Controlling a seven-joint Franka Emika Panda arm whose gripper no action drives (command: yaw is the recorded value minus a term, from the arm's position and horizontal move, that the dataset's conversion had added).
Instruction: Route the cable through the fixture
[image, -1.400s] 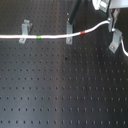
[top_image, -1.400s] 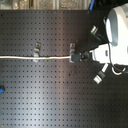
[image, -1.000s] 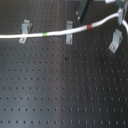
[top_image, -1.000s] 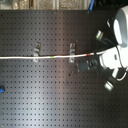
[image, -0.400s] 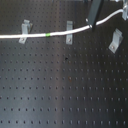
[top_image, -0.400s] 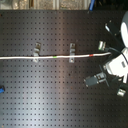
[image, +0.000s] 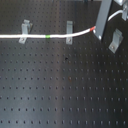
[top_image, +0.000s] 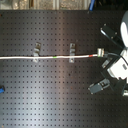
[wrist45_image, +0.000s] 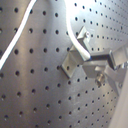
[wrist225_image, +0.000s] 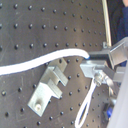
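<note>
- Where it crosses the black perforated metal board (image: 60, 85) from the first exterior view's left, one long thin white cable (image: 30, 36) carries one green band (image: 48, 36), one red band (image: 93, 30).
- Three small grey metal clip fixtures: first (image: 24, 31), second (image: 69, 32), third (image: 115, 41); cable passes the first two.
- One gripper (image: 100, 31): fingers clamped on cable's red-banded end.

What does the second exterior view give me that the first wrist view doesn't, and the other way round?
Only the second exterior view shows the cable stretched in a line across the board, its green band and red band, two clips along it, and a small blue object at the second exterior view's left edge. Only the first wrist view shows, close up, a metal clip with the cable curving just over it toward the gripper; whether the cable sits inside it is unclear. Both show the white cable and the perforated board.
</note>
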